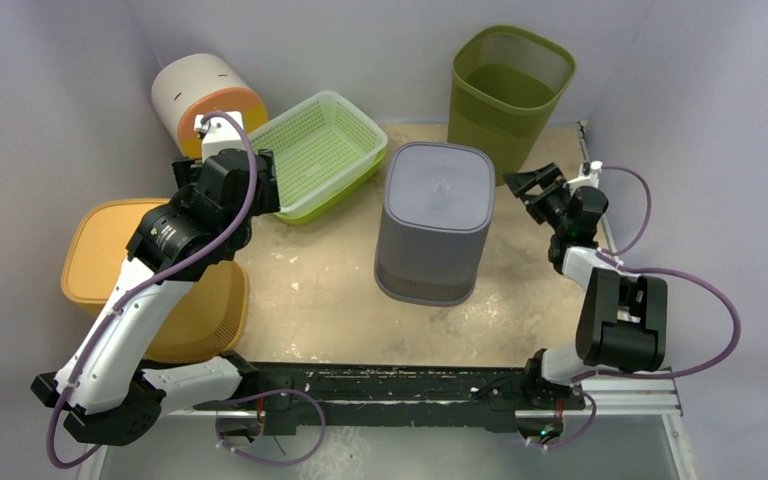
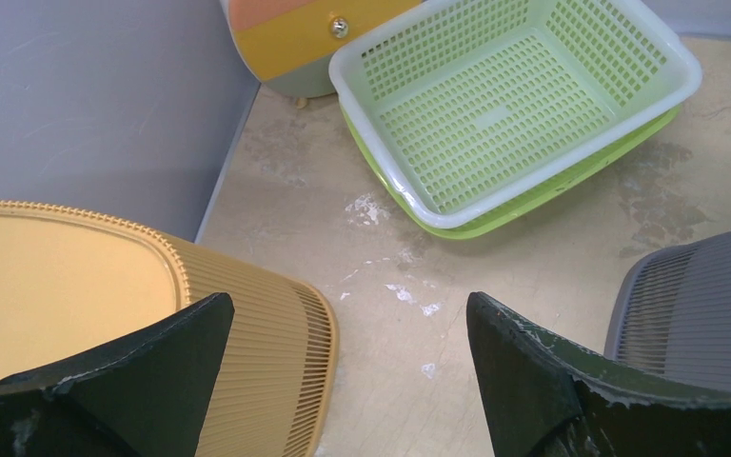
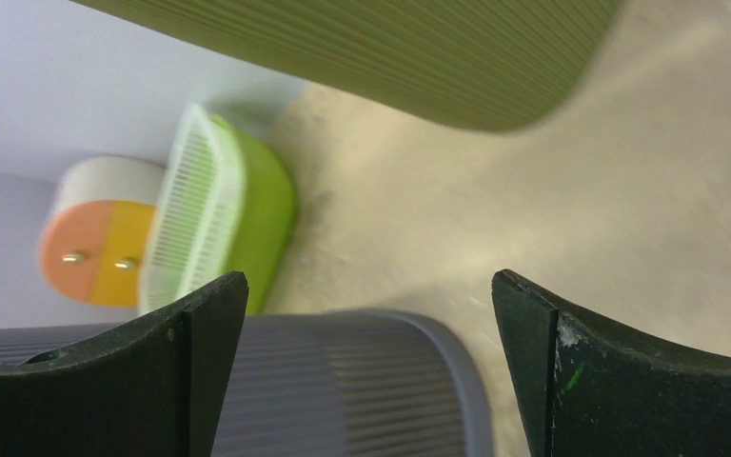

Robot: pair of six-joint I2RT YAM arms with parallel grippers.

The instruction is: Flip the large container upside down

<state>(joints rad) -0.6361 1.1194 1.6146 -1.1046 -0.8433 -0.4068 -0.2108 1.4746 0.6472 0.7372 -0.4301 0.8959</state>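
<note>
Grey large container [image 1: 433, 222] stands between the open left hand [image 2: 347, 312] and open right hand [image 3: 371, 286], untouched.

From above, the left arm [image 1: 125, 320] covers much of the yellow slatted bin [image 1: 100, 250] at 9 o'clock and one corner of the green tray [image 1: 325, 150]. The right wrist view is softly blurred. There the olive bin [image 3: 390, 57] is cut off at 12 o'clock and the grey container [image 3: 343, 381] at 6 o'clock.

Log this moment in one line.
grey container: standing base up | left fingers: open, empty | right fingers: open, empty, beside the container, not touching
</note>
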